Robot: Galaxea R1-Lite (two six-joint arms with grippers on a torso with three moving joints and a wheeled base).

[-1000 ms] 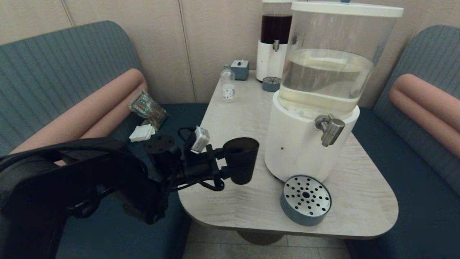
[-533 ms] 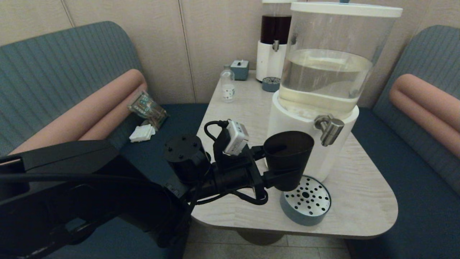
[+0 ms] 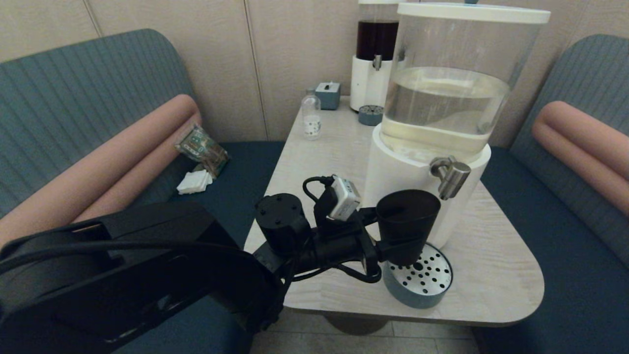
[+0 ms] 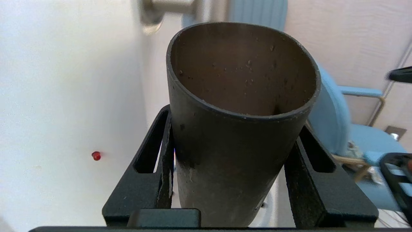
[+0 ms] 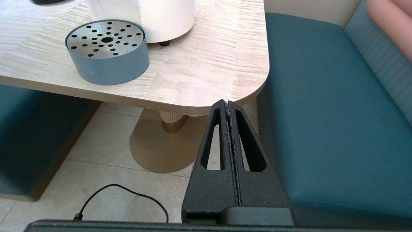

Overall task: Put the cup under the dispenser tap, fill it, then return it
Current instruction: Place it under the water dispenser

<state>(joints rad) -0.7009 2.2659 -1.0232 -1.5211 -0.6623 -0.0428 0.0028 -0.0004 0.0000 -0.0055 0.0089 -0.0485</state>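
The cup (image 3: pixel 407 223), a matte black tapered tumbler with a speckled, empty inside, is clamped upright between the left gripper's (image 3: pixel 381 236) fingers (image 4: pixel 154 180) over the perforated drip tray (image 3: pixel 426 281), beside and just below the dispenser tap (image 3: pixel 451 176). No writing is legible. The right gripper (image 5: pixel 229 129) hangs below the table's (image 5: pixel 206 74) corner, fingers pressed together.

Left gripper (image 3: pixel 388 235) clamps the cup (image 3: pixel 407 223), held close against the white dispenser base (image 3: pixel 388 184), narrow gap only. Dispenser tap (image 3: pixel 450 177) overhangs just right of the cup rim. Drip tray (image 3: pixel 421 279) sits directly below; cup bottom overlaps its left edge in the head view. Bare table (image 3: pixel 496 255) right of the tray. Right gripper (image 5: pixel 229 112), fingers pressed together, hangs off the table corner, over floor.
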